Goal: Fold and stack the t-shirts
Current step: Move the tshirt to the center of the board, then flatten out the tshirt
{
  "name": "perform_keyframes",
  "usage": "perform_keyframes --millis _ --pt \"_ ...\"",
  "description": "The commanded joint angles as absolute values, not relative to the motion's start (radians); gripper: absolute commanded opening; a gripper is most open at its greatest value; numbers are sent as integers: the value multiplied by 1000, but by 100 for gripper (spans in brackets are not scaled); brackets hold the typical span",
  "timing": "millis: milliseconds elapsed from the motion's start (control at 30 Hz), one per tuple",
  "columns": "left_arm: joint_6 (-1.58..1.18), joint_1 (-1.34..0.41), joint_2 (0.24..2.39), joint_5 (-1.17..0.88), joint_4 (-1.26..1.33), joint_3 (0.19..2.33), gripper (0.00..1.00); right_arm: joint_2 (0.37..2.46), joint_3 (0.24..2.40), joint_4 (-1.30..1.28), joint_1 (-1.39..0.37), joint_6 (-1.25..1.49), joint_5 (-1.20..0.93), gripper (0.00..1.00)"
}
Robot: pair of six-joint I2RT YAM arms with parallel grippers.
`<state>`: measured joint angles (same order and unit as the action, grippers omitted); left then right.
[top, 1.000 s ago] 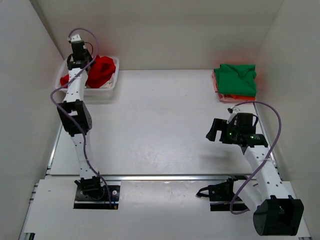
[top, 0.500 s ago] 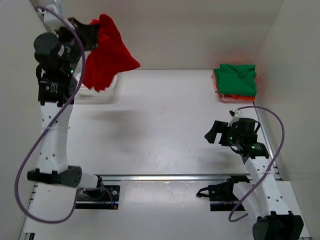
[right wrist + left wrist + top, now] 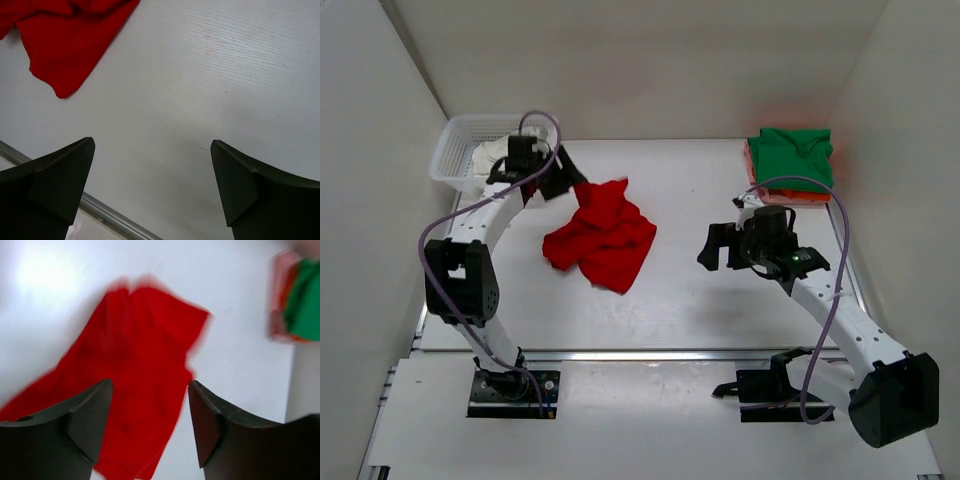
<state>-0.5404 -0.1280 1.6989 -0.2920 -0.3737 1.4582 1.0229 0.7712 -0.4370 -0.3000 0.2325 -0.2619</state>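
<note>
- Far left: basket (image 3: pixel 453 137) holds an off-white shirt (image 3: pixel 486 154), not yet taken out.
- Left gripper (image 3: pixel 150 384): fingers spread, nothing between them, by the upper corner of the red shirt (image 3: pixel 603 235).
- Red shirt: crumpled heap on the table (image 3: pixel 700 310), left of centre, unfolded.
- Right gripper (image 3: pixel 152 142): fingers wide apart, empty, over bare table near the red shirt's hem.
- Far right corner: green shirt (image 3: pixel 792 155) folded on top of an orange and a pink shirt (image 3: pixel 782 196).
- Judgement: three stacked; red needs flattening, folding and stacking, then the off-white.
</note>
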Motion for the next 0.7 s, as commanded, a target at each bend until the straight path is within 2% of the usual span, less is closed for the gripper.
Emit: perform_keyframes --millis 0,167,367,500,667 --pt "-598 -107 1606 -402 -319 1329 75 1078 824 -353 -328 238 -219 99" --pt "-464 -166 1562 -261 -402 1293 76 1176 834 -282 -362 265 -222 100" --pt "-365 -318 1525 76 -488 1202 75 1360 887 -201 -520 363 -169 96" --pt "-383 -246 1480 90 -405 1076 75 1489 899 -86 -650 472 -117 79" --pt "-338 -247 1541 233 -397 1058 75 1635 954 -51 -733 575 -57 72"
